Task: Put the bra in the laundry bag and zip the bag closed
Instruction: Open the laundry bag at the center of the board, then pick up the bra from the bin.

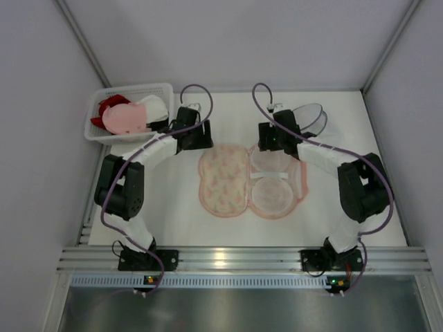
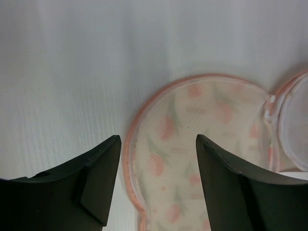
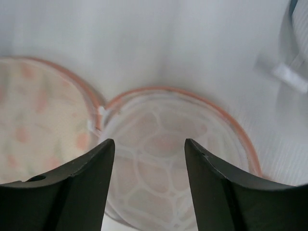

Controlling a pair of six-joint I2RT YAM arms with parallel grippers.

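The laundry bag (image 1: 225,180) lies opened flat mid-table like a clamshell. Its floral peach half is on the left, and the right half (image 1: 277,183) shows a white dome frame. The pale pink bra (image 1: 128,119) lies in the white basket (image 1: 104,95) at the back left. My left gripper (image 1: 202,142) hovers open over the floral half's far-left rim; in the left wrist view the gripper (image 2: 159,159) straddles the peach rim of the bag (image 2: 207,110). My right gripper (image 1: 274,146) is open above the framed half (image 3: 163,139), its jaws empty in the right wrist view (image 3: 150,163).
In the basket, a red garment (image 1: 109,108) and a white one (image 1: 156,107) lie beside the bra. A dark-rimmed mesh dome (image 1: 311,117) stands at the back right, behind the right wrist. Grey walls close in the table on three sides.
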